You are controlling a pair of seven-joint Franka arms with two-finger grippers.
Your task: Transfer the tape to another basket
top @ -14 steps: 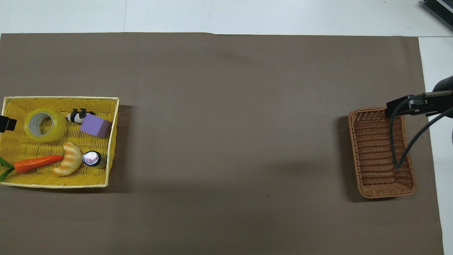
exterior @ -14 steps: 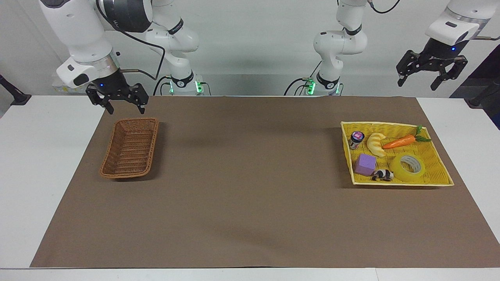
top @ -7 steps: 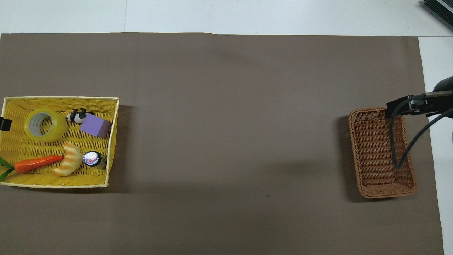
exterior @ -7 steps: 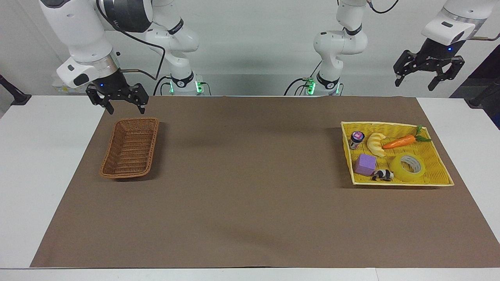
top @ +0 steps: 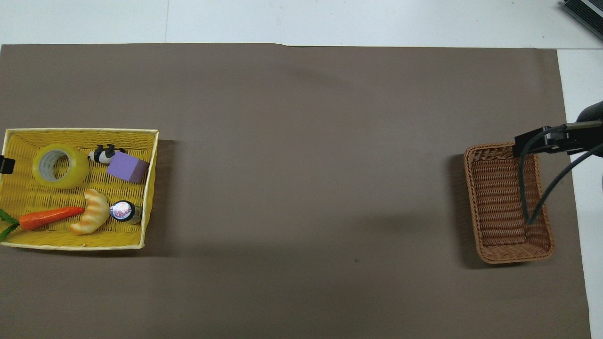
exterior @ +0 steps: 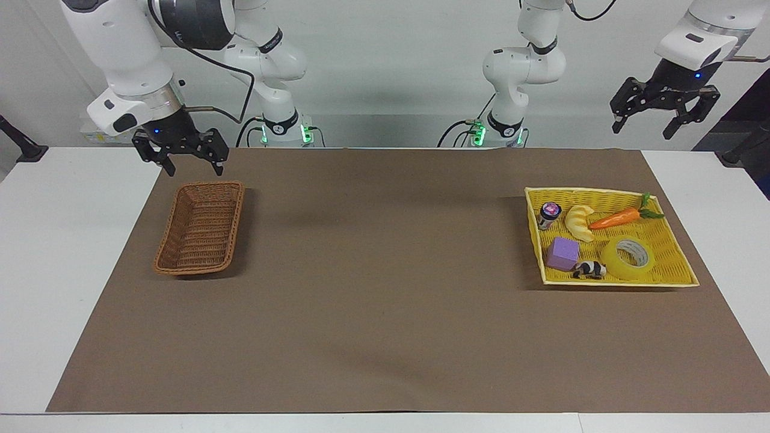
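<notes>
While the left gripper (exterior: 666, 114) only wavers, spread, at upper right, the right gripper (exterior: 180, 155) waits spread, upper left. Since the tape (exterior: 628, 258) is unmoved, its transfer to the basket (exterior: 200, 228) looks unstarted.

Mat (exterior: 385, 313) covers my table. Tray (exterior: 677, 264) sits toward left arm's end, basket (exterior: 201, 228) toward right arm's end, well apart. In tray I see tape (exterior: 628, 257) flat, farther from robots than carrot (exterior: 619, 217). Panda figure (exterior: 589, 269) just beside tape, touching block (exterior: 563, 253). Croissant (exterior: 579, 222) between carrot and small jar (exterior: 548, 215). Left gripper (exterior: 665, 120) hangs high over table edge near tray. Right gripper (exterior: 180, 157) hangs over basket's end farther from robots.
</notes>
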